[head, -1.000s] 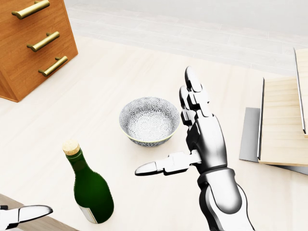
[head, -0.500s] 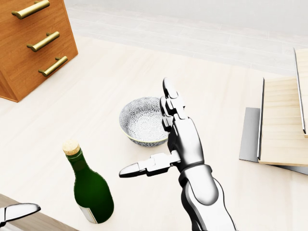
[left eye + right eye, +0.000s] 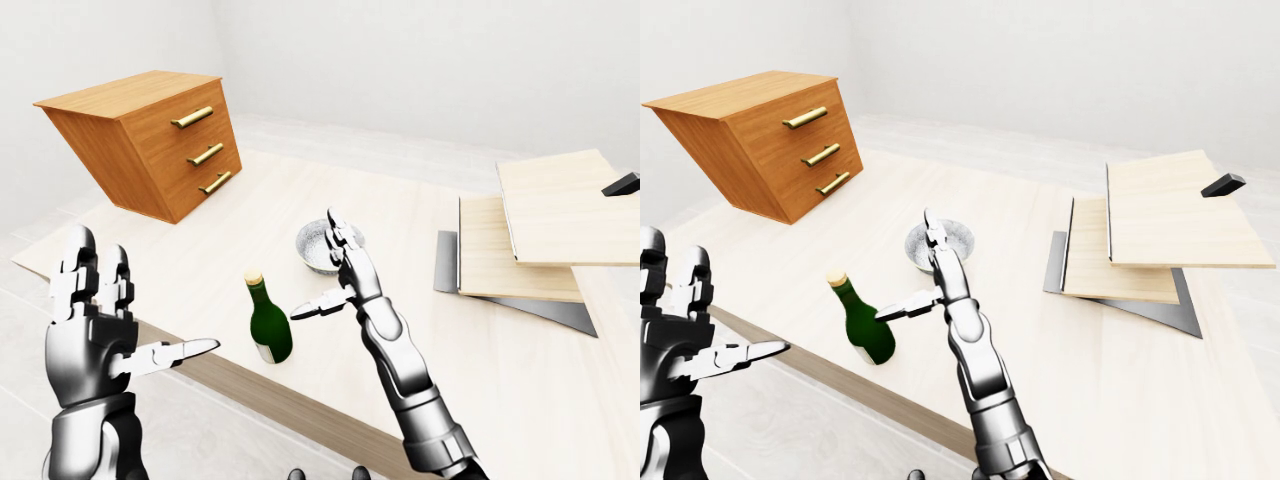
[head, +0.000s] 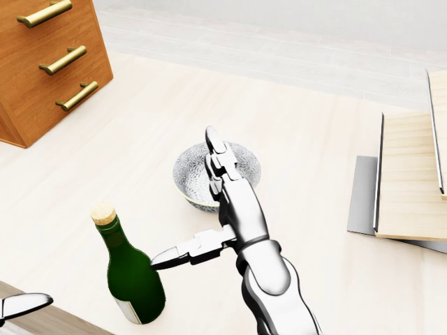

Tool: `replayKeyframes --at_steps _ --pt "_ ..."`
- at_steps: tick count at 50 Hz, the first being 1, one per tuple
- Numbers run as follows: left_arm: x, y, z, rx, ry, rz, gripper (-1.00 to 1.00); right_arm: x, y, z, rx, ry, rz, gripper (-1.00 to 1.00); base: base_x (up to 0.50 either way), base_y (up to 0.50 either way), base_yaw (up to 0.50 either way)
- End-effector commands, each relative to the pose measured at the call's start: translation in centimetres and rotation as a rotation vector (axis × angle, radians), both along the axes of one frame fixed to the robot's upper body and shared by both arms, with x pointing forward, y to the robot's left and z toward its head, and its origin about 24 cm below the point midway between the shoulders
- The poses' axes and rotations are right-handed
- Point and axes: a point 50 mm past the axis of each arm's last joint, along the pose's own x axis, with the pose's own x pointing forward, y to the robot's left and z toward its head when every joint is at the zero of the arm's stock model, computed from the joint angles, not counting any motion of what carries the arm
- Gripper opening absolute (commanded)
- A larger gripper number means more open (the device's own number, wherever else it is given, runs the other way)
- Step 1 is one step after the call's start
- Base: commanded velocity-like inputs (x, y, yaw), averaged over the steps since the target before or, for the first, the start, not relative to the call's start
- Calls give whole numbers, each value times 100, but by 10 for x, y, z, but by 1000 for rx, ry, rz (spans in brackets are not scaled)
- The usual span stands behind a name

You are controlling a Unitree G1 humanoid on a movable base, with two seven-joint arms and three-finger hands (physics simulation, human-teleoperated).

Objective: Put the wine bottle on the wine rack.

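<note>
Left-eye view: wine bottle (image 3: pixel 268 323) stands upright on the pale desk (image 3: pixel 400 220), near the desk's lower edge, cork on top. Right hand (image 3: pixel 343 275) is raised just right of the bottle, fingers (image 3: pixel 337 232) extended upward and released, thumb pointing left toward the bottle's neck; nothing held. Patterned bowl (image 3: pixel 322 245) sits above and to the right of the bottle, partly covered by the right hand. Left hand (image 3: pixel 92 330) is off the desk at lower left, fingers upright and spread, thumb out to the right, grasping nothing. Wooden drawer cabinet (image 3: pixel 150 140) with three brass handles sits at upper left. Wine rack (image 3: pixel 535 235), stacked light wood panels on a grey base, lies at the right of the desk, well apart from the bottle.

Head view: bottle at lower left, label at its base just above the frame edge. Right thumb tip lies just beside the bottle's shoulder; cannot tell whether it touches. Right-hand fingers overlap the bowl's rim. A sliver of one left-hand finger shows at the lower left corner.

Right-eye view: same layout, shifted left. Bottle leans slightly in this perspective. Right hand unclenched beside it, left hand open at the lower left edge. A small dark block (image 3: pixel 1222 184) rests on the rack's top panel.
</note>
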Motion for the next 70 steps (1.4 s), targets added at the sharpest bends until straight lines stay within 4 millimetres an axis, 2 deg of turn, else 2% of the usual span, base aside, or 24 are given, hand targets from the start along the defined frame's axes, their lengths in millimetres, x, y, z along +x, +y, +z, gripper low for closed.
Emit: replayKeyframes --at_steps 1,23,31,33,39,48,59,66,70 --pt "0 1 -1 -4 1 1 100 3 9 -1 -4 14 25 100 0 0 0" --pt "2 2 -8 -17 32 -3 100 14 21 10 18 4 53 100 0 0 0" --pt "2 2 -8 -17 32 -3 100 14 21 10 18 4 53 100 0 0 0" --pt "1 4 -6 -17 22 4 100 18 31 3 7 45 71 100 0 0 0" --pt "0 4 -4 -14 16 3 100 21 33 -3 -3 79 75 100 0 0 0" --pt "1 3 -5 -15 19 2 100 23 38 -1 0 82 87 100 0 0 0" --pt "-1 3 -3 -12 11 5 100 22 48 1 23 87 138 100 0 0 0" --pt "1 4 -7 -20 26 4 100 12 59 14 65 33 250 100 0 0 0" --pt "1 4 -7 -20 26 4 100 12 59 15 66 31 249 100 0 0 0"
